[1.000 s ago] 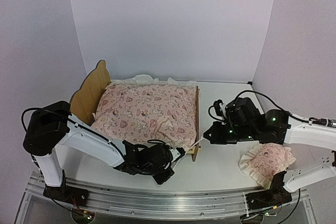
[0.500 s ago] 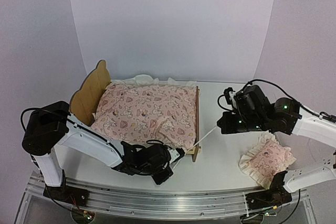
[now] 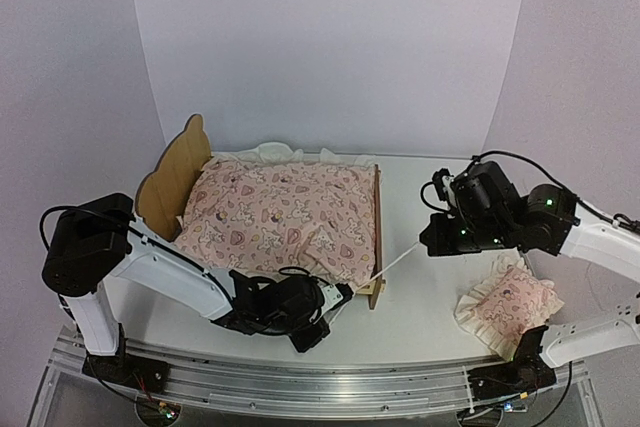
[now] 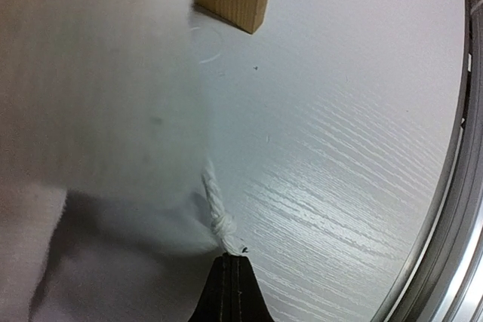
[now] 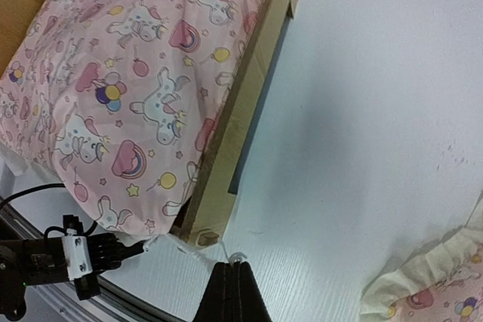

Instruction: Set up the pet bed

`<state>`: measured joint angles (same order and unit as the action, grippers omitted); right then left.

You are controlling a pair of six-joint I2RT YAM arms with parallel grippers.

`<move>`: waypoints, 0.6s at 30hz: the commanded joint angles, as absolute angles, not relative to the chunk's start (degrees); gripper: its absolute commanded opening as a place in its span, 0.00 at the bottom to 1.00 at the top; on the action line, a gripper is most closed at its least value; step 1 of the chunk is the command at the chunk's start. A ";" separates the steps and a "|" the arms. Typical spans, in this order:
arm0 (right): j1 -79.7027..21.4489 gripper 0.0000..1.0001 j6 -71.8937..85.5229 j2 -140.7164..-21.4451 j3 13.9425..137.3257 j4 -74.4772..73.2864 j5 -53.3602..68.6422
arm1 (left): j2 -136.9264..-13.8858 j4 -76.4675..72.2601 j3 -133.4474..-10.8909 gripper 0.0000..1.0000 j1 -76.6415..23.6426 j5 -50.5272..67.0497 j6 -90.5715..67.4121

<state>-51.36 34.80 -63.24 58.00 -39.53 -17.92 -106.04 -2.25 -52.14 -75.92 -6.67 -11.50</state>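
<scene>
Plywood pet bed point(image 3: 172, 179): L tool point(image 4: 238, 262) at foot corner, R tool point(image 5: 235, 265) off right; both pinch cord point(image 3: 402, 261).

- Your pet bed point(image 3: 172, 175) is a light plywood frame with a scalloped headboard, and it stands upright on the worktop point(image 3: 430, 297), left of centre.
- Its headboard is at the left end, its footboard point(image 5: 243, 115) at the right.
- A pink cover point(image 3: 280, 212) hides its base.
</scene>
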 commanded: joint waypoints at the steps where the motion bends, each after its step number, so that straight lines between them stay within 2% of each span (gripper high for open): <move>1: -50.25 0.00 49.27 -61.17 47.12 -37.59 -9.89 | -106.92 -2.66 -50.88 0.00 -76.38 -1.82 -6.56; 6: -50.22 0.00 58.46 -57.26 36.05 -33.24 -5.45 | -108.28 -6.26 -51.72 0.00 -76.95 1.71 -4.53; 12: -50.25 0.00 58.49 -58.32 33.72 -33.12 -6.08 | -109.85 -9.39 -52.41 0.00 -77.43 4.30 -2.35; 18: -50.04 0.00 59.48 -56.55 30.27 -33.23 -13.86 | -111.27 -11.40 -52.81 0.00 -78.48 8.15 1.60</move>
<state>-50.33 57.36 -58.28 32.59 -33.70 -7.89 -108.81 -10.60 -52.05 -76.51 1.29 -2.41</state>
